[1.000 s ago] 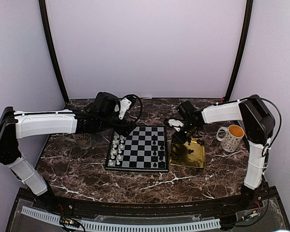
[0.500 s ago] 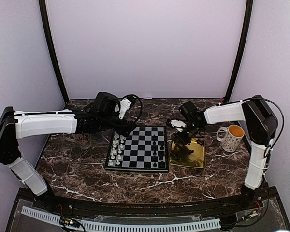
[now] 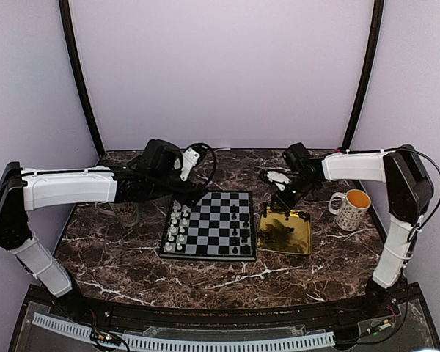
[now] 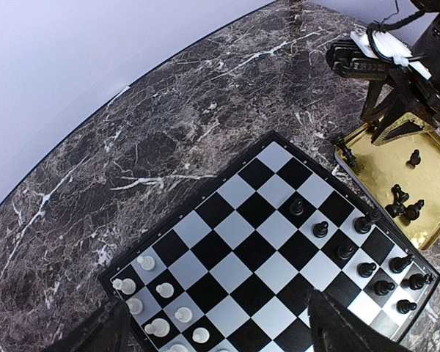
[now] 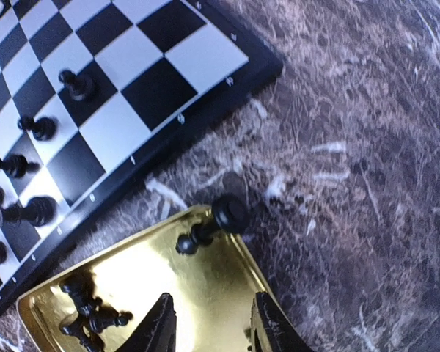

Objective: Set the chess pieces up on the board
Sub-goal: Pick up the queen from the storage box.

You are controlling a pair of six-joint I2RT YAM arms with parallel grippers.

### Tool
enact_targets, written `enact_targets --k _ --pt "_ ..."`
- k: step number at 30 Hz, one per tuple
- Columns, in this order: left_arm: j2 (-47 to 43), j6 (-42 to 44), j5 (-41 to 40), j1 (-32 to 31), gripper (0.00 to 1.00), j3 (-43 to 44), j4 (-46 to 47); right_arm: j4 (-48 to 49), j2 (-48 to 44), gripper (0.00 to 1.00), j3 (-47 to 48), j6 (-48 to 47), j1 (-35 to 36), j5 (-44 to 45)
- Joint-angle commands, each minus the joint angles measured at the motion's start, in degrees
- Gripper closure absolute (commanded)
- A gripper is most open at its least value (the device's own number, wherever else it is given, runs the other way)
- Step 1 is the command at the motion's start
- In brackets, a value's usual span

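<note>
The board lies at the table's middle, with pale chess pieces along its left side and black chess pieces along its right. More black pieces lie in the gold tray. One black pawn lies tipped over the tray's far corner rim. My right gripper hovers over that end of the tray, open, with nothing between its fingers. My left gripper hangs wide open above the board's far edge, holding nothing.
A white patterned mug stands to the right of the tray. A glass stands left of the board, under my left arm. Dark marble shows around the board, and walls close in the back and sides.
My right gripper has lifted out of the tray and drawn back toward the far right. My left arm has not moved.
</note>
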Motion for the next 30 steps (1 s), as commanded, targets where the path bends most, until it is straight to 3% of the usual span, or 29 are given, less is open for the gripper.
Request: enact_targets --k 1,16,30 --pt "-0.91 -0.59 0.43 -0.18 0.14 1.51 -0.45 0.43 4.68 0.64 6.25 4.34 -0.12 -6.42" --pt "-1.69 0.11 0.20 -0.34 0.14 1.49 -0.62 -6.31 14.49 0.62 16.93 8.14 -2.06 -11.36" --pt "-1.27 0.12 0.31 -0.43 0.14 1.52 -0.70 -7.71 18.08 0.70 18.90 10.48 -4.07 -17.13"
